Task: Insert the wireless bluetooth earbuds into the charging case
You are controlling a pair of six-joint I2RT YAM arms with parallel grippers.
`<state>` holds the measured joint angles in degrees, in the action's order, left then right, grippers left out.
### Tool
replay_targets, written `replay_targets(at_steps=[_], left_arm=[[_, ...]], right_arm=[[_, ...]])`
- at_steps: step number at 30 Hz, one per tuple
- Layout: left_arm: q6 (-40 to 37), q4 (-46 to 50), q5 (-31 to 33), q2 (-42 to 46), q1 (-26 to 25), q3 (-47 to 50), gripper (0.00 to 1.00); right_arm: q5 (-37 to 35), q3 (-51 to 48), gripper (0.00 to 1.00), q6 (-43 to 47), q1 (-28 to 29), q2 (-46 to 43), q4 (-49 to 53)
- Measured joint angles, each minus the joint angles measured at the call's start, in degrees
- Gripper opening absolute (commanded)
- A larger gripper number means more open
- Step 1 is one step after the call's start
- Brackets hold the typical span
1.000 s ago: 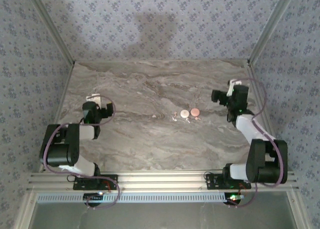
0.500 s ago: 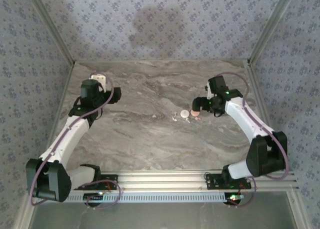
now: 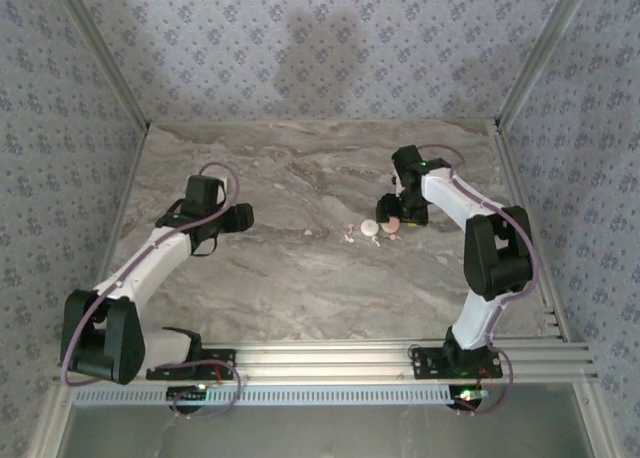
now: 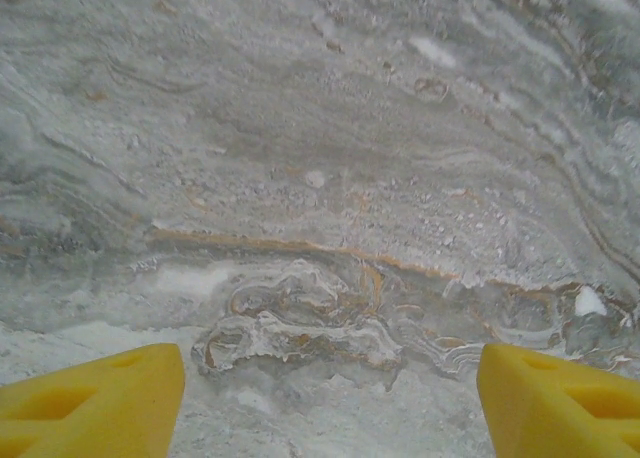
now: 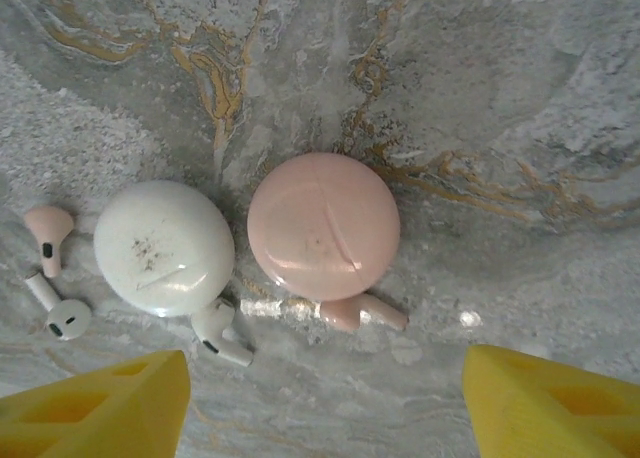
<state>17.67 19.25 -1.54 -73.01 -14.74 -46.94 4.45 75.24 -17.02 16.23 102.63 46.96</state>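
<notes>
Where 1 case [image 5: 323, 228] sits: 4 earbuds [image 5: 220, 335] nr.

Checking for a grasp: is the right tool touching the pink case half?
Apart. The right wrist view shows bare marble between the pink case half and both yellow fingers of the right tool.

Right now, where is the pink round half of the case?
In the right wrist view, the pink half lies on the marble table, just right of the white half, a pink earbud at its lower edge.

Earbuds [image 5: 220, 335] hug charging case [image 5: 323, 226] on right claw [image 5: 325, 408] side; table [image 5: 480, 98] beyond bare.
</notes>
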Motion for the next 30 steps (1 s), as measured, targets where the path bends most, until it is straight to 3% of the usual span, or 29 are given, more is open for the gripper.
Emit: replay_targets(at_steps=[13, 30], left_arm=[[0.02, 0.33, 0.04, -2.58, -1.14, -0.50, 0.76], [0.02, 0.50, 0.04, -5.05, -1.14, -3.15, 0.76]], right_arm=[[1.29, 2.49, 0.67, -0.13, -0.76, 8.55, -1.55], [1.90, 2.82, 0.57, -0.04, -0.76, 10.32, -3.48]])
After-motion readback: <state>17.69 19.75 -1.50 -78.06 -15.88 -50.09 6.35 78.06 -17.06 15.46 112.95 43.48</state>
